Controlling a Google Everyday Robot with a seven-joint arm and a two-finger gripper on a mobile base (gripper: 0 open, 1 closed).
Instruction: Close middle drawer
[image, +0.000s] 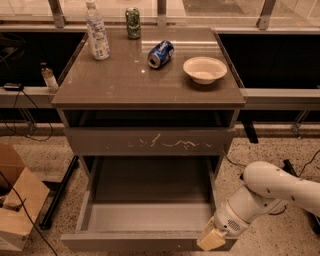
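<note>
Pushing level and straight should serve best, since the pincer (212, 239), open or closed I cannot tell, sits at the right end of the front of the drawer (150, 215), which extends fully pulled out to its left.

A speckled pale terrazzo floor (45, 150) spreads under a grey-brown cabinet (227, 120), whose glossy tabletop (125, 80) catches warm overhead light. Behind it a pale ledge (280, 95) runs along both sides beneath dark recesses (270, 55), and metal posts (265, 12) frame glass panels along the top edge. A cardboard box (20, 210) sits on the floor at the left, beside a black bar (59, 192) lying at a slant. The end effector (212, 239) hangs low at the cabinet's front right corner.
</note>
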